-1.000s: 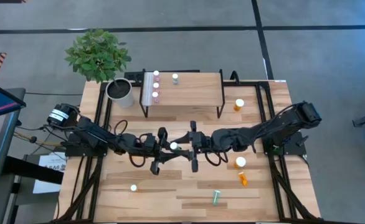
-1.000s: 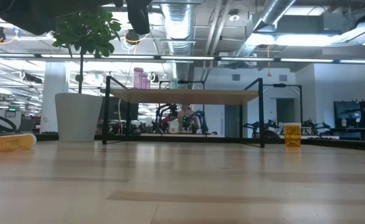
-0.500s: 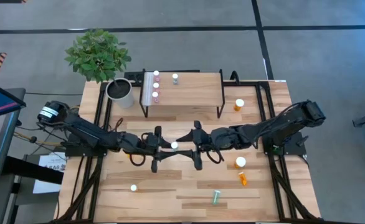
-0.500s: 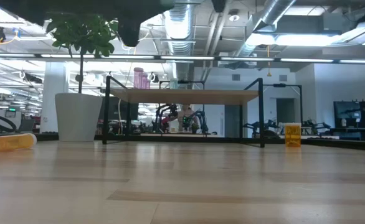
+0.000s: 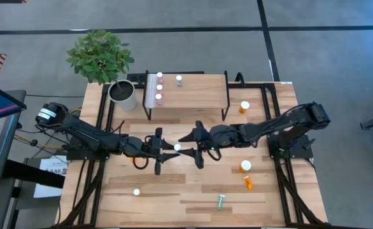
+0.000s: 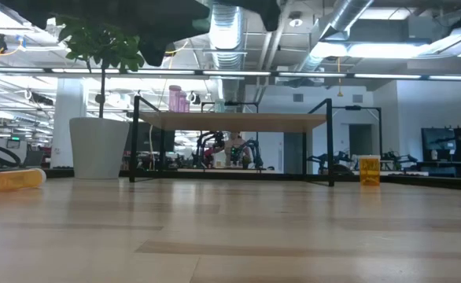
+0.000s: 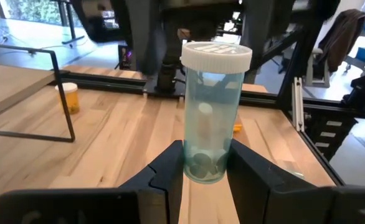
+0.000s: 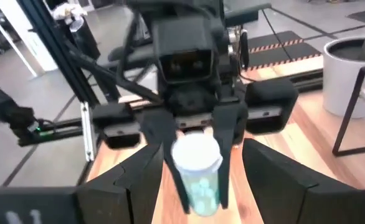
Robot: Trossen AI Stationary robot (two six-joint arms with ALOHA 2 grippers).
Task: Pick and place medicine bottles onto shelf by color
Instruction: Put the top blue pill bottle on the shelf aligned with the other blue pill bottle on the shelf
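A teal-green medicine bottle (image 7: 210,118) with a white cap (image 5: 177,147) hangs upright above the middle of the table. My left gripper (image 7: 207,177) reaches in from the table's left and is shut on it. My right gripper (image 8: 198,186) faces it from the table's right. It is open, with one finger on each side of the bottle (image 8: 198,168) and a gap on both sides. The shelf (image 5: 193,95) stands at the far middle on black legs. It carries three pink bottles (image 5: 159,88) in a row and one more bottle (image 5: 179,81). My left gripper pinches the bottle's lower body (image 7: 201,165) between its two fingers. The fingers come nearly level from the table's left. The bottle stands upright with its cap on top, lifted clear of the table.
A grey-white plant pot (image 5: 123,94) stands left of the shelf. Loose bottles stand or lie on the table: orange ones at the right (image 5: 244,107), (image 5: 245,166), (image 5: 248,183), a green one lying near the front (image 5: 220,201), and a white-capped one at the front left (image 5: 136,191).
My left gripper has tipped toward level while the bottle's cap has stayed in the same place. My right gripper has opened wider around the bottle.
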